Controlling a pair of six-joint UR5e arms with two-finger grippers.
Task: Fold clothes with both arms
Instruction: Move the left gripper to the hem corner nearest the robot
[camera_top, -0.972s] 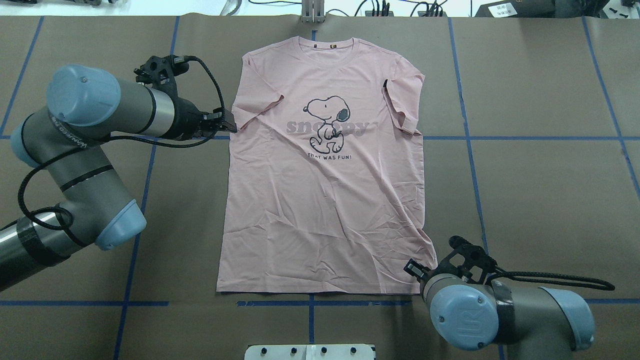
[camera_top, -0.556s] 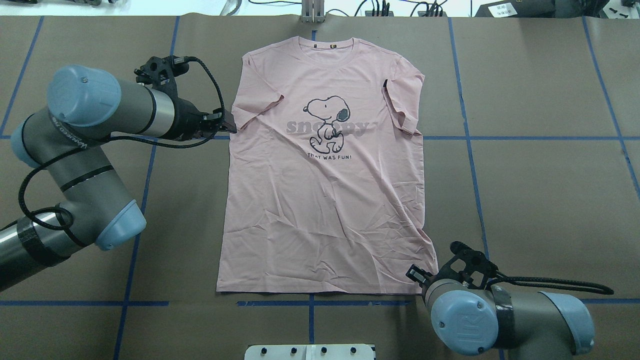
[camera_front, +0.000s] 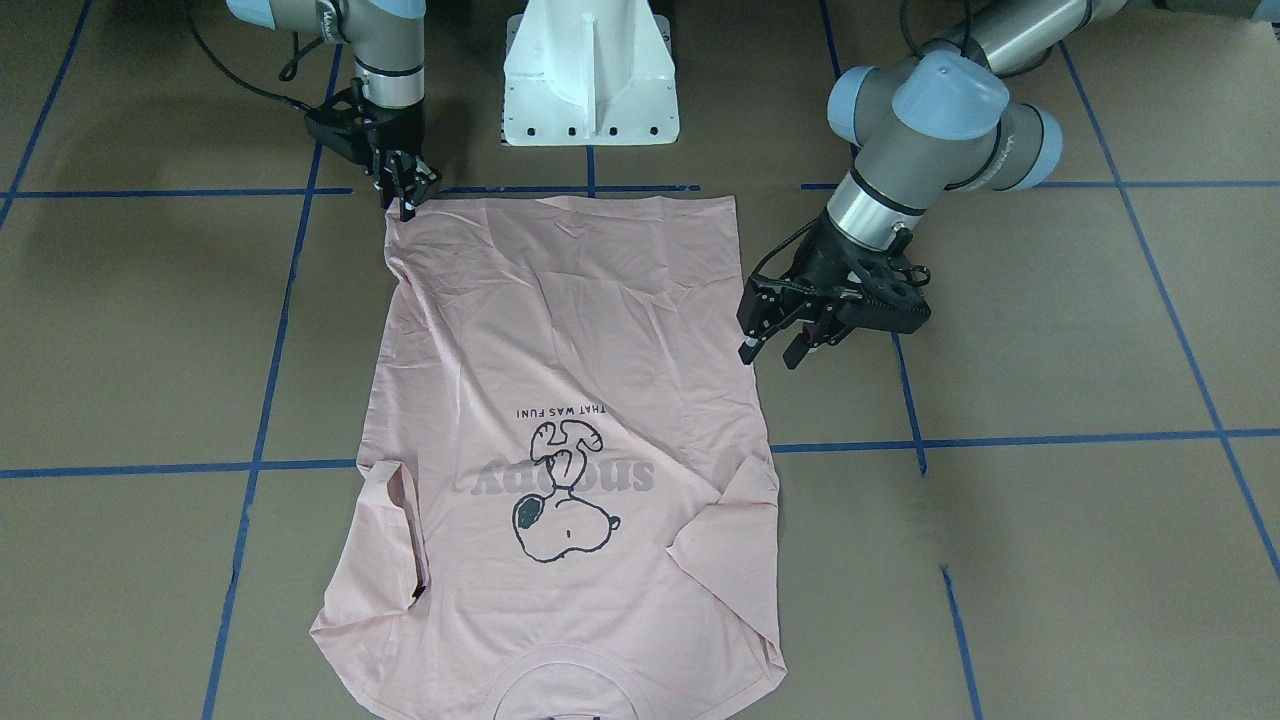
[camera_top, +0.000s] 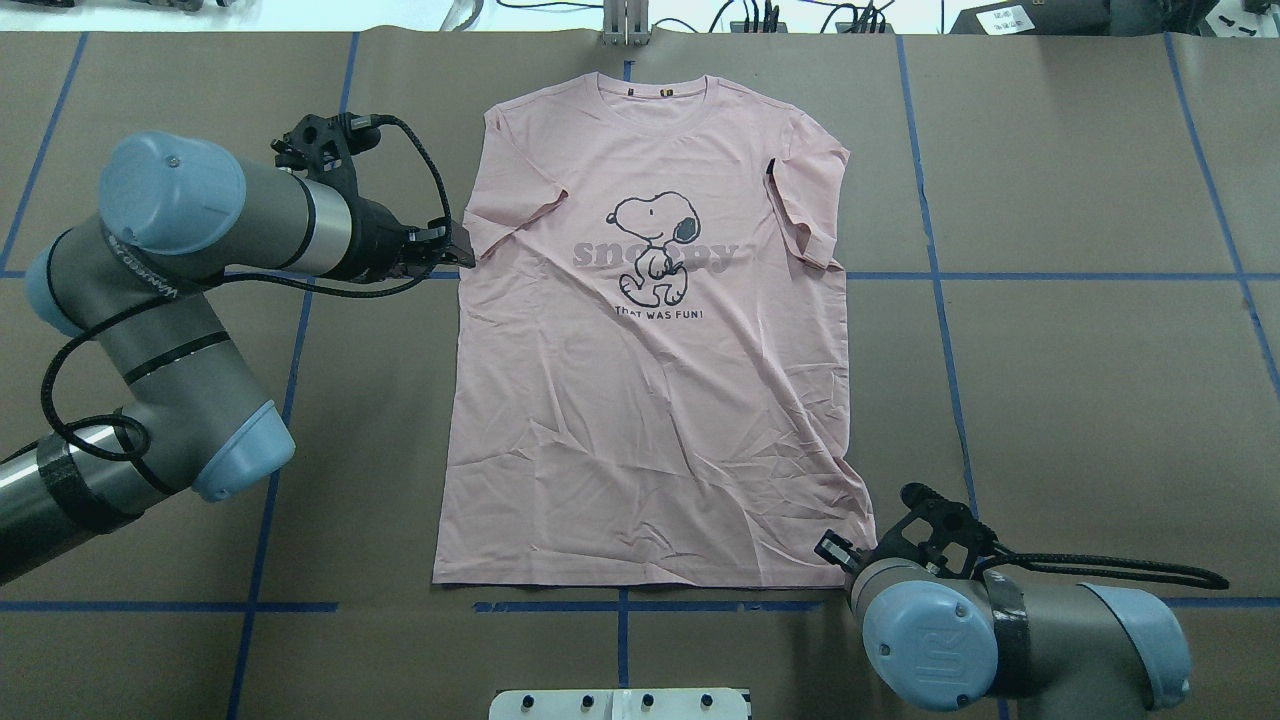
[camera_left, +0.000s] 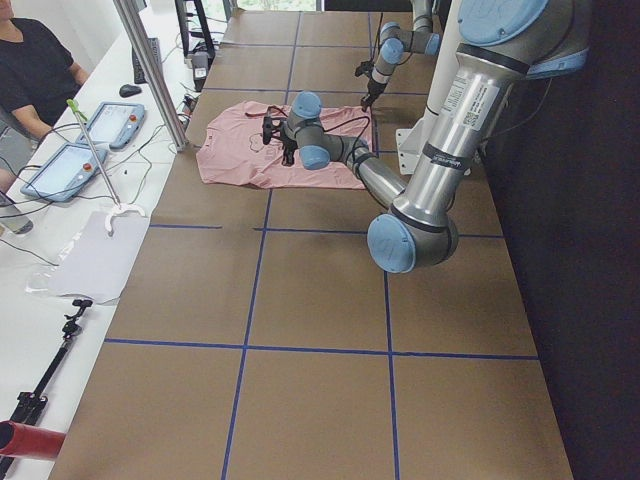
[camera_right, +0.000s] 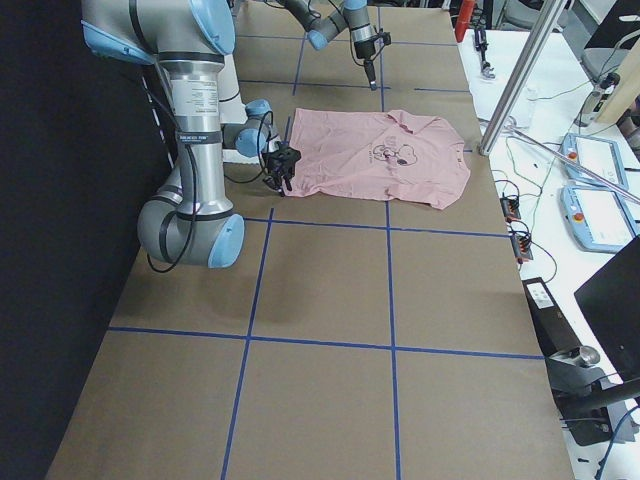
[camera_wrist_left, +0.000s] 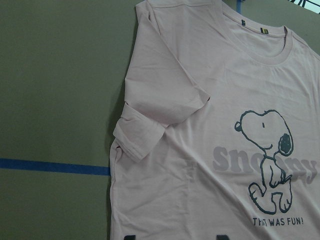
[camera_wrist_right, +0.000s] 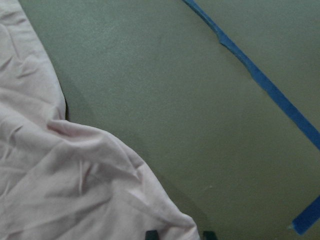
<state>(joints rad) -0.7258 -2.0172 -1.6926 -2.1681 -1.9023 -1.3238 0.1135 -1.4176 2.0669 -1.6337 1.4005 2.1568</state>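
t-shirt (camera_top: 650, 400), pale pink, lies spread flat on the brown counter (camera_top: 1080, 400) with the snoopy print (camera_top: 655, 245) facing up. its collar points away from the robot and its hem lies nearest the white pedestal (camera_front: 590, 75). the sleeve on the robot's right is folded in over the body, and the left sleeve's cuff is turned up. the left tool (camera_front: 772, 352) hovers just beside the shirt's left edge, below that sleeve, with its 2 fingers spread apart and nothing between them. the right tool (camera_front: 405, 205) points down at the hem corner on the robot's right. in the right wrist view that corner bunches up between the 2 fingertips, but i cannot tell whether they pinch it. blue tape lines (camera_top: 1050, 277) cross the counter in a grid.
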